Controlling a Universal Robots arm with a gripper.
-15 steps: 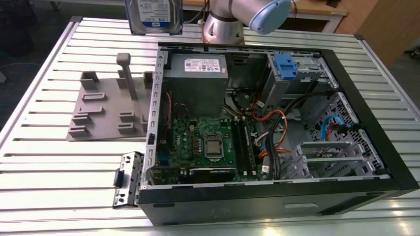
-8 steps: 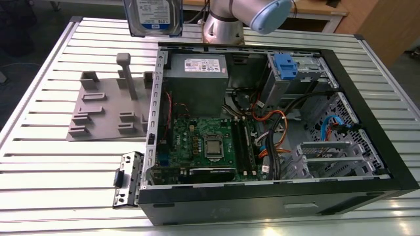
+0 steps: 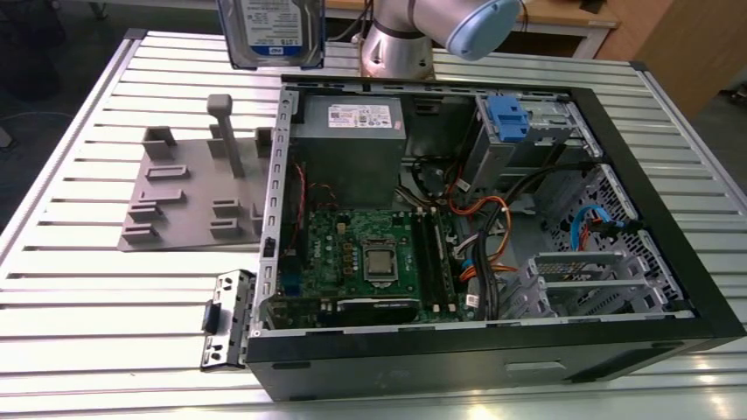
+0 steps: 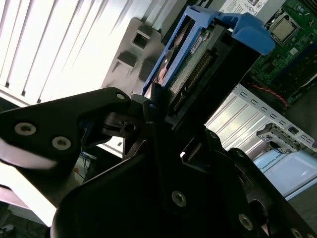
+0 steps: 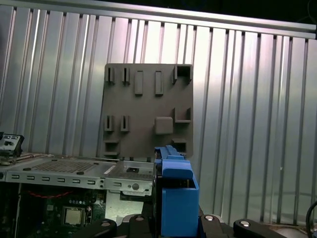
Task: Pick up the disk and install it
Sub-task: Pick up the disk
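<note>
- In the exterior view the disk (image 3: 271, 33) hangs in the air at the top edge with its white-and-blue label towards the camera. It is clear of both the slatted table (image 3: 82, 280) and the open computer case (image 3: 653, 219).
  The arm (image 3: 435, 26) rises just beside the disk on the exterior view's right. Inside the case lie the power supply (image 3: 350, 144), the blue-fronted drive cage (image 3: 520, 127) and the motherboard (image 3: 362, 254).
  A grey fixture plate (image 3: 187, 192) rests on the table, on the exterior view's left of the case.
- In the second wrist view the gripper (image 4: 166, 106) has its black fingers (image 4: 153, 111) drawn in narrow and clamped on the disk (image 4: 195, 57). The disk's blue carrier bracket and connector row stick out past the fingers. Beyond them show the fixture plate (image 4: 133, 54), the table slats (image 4: 39, 44) and the motherboard (image 4: 292, 54).
- In the first wrist view the disk (image 5: 176, 198) stands edge-on, blue bracket foremost, between the gripper's black parts. Behind it lies the fixture plate (image 5: 148, 109) on the table (image 5: 257, 124), with the case (image 5: 64, 171) to one side.
</note>
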